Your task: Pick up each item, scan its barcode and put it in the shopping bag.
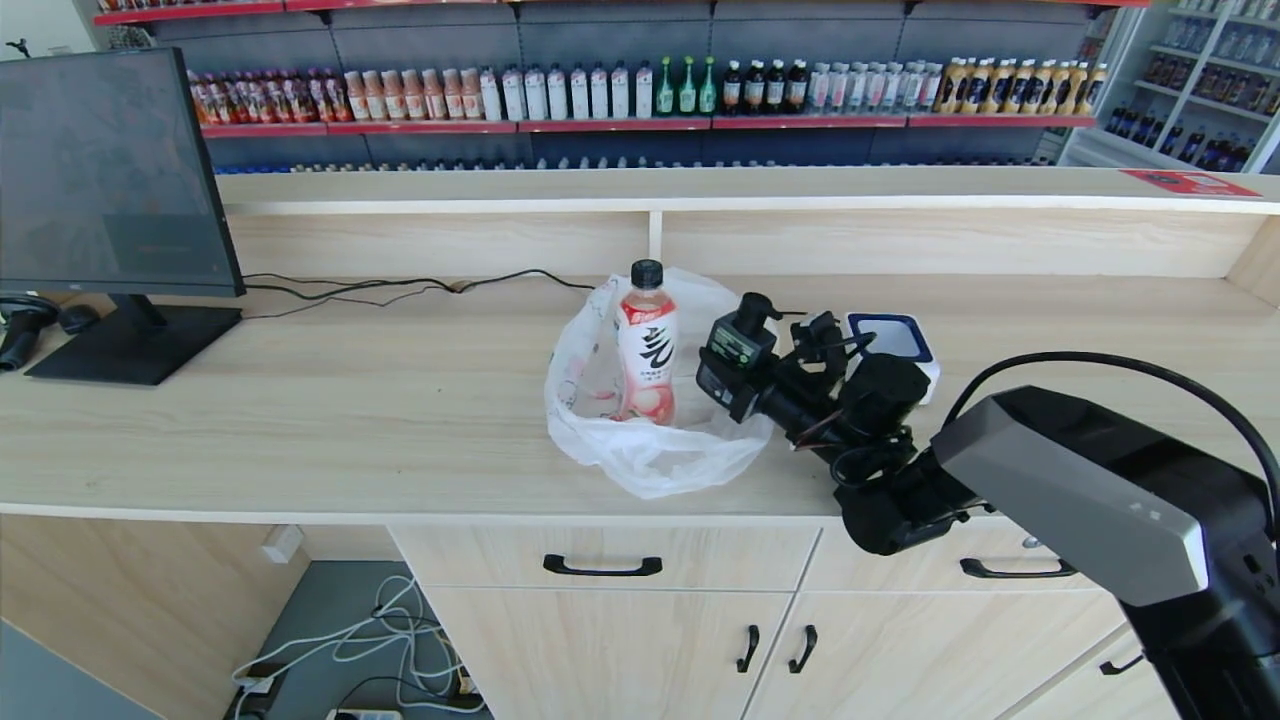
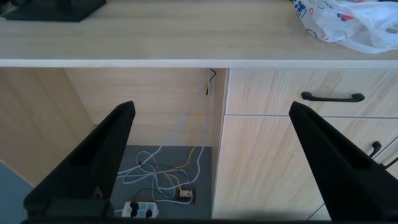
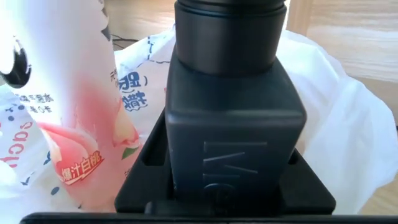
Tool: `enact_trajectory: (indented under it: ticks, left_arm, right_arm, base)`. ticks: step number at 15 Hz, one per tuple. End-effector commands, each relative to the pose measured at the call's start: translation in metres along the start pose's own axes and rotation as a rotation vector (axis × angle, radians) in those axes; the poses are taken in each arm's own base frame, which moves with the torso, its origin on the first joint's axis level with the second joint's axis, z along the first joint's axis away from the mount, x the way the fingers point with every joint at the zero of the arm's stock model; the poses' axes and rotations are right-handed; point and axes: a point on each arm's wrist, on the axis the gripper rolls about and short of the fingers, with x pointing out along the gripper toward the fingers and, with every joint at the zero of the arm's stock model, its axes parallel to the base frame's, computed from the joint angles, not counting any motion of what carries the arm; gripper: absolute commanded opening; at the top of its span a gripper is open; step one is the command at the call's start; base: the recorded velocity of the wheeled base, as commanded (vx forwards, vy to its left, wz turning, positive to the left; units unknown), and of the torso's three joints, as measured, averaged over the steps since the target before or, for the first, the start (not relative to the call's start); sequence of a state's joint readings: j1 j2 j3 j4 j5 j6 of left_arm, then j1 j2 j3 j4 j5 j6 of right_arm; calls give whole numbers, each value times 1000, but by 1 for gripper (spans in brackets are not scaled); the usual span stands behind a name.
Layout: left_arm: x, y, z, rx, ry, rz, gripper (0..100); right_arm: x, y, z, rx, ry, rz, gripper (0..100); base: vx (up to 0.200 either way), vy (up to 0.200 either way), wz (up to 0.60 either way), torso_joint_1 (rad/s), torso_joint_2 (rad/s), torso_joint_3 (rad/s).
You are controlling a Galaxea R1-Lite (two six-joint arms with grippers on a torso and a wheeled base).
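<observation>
Nearest us, well short of the shopping bag (image 1: 650, 460) and lower than the counter (image 1: 350, 420) it lies on, our left gripper (image 2: 211, 162) hangs before the drawer fronts. Its jaws are spread wide with nothing between them, and we judge it is parked clear while the other arm works. At the bag's right rim our right gripper (image 1: 735, 385) pinches the black pump bottle (image 1: 738, 350) low on its squared body. The jaws press its two flanks, so the bottle sits centred between them with the pump head standing free above. It is held roughly upright against the bag's open mouth, a pose we read as the drop-in step, though we cannot tell whether the bottle touches the plastic. Inside the bag a peach drink bottle (image 1: 645, 350) stands upright, to our eye already bagged, and it is close beside the black bottle. Just beyond the bag's right side, behind the arm, sits a white box with a blue-framed top (image 1: 895, 345), probably the scanner. Far to the bag's left stands a dark monitor (image 1: 110, 170), and beyond the bag, past the counter's raised back ledge, run shelves of drinks (image 1: 600, 90).
</observation>
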State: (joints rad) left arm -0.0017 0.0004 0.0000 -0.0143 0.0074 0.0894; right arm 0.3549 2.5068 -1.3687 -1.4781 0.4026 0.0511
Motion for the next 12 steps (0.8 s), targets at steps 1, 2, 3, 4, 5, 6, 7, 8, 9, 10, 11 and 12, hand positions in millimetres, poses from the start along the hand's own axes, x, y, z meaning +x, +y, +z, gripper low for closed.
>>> enact_trajectory:
  ticks: [1,2,3,4,5,6,7,8,9,10,11,12]
  left_arm:
    - [0,0,0,0,0,0,100]
    - [0,0,0,0,0,0,100]
    - [0,0,0,0,0,0,100]
    - [0,0,0,0,0,0,100]
    - [0,0,0,0,0,0,100]
    - [0,0,0,0,0,0,100]
    - [0,0,0,0,0,0,100]
    - [0,0,0,0,0,0,100]
    - [0,0,0,0,0,0,100]
    - [0,0,0,0,0,0,100]
    - [0,0,0,0,0,0,100]
    - [0,0,0,0,0,0,100]
  right_arm:
    - [-4,-2,-1,-22,9,5,0]
    - [-5,-1,-2,-18,19,8,0]
    - [-6,-1,-2,-17,25,9,0]
    - [-7,0,-4,-12,34,9,0]
    - [-8,1,-5,-10,40,10,0]
    - [-10,3,-5,-5,53,14,0]
    - [-11,5,-6,-5,62,32,0]
    - [-12,7,-9,-28,72,77,0]
    - [-12,8,-10,-26,84,88,0]
    - [-12,9,-12,-30,94,91,0]
    - [-11,8,-12,-28,100,92,0]
    - [-11,8,-12,-26,105,92,0]
  base:
    - [0,0,0,0,0,0]
    - [0,0,0,0,0,0]
    - [0,0,0,0,0,0]
    - [0,0,0,0,0,0]
    - [0,0,0,0,0,0]
    - [0,0,0,0,0,0]
    - [0,0,0,0,0,0]
    - [0,0,0,0,0,0]
    - [0,0,0,0,0,0]
    - [0,0,0,0,0,0]
    - [0,0,0,0,0,0]
    - [0,0,0,0,0,0]
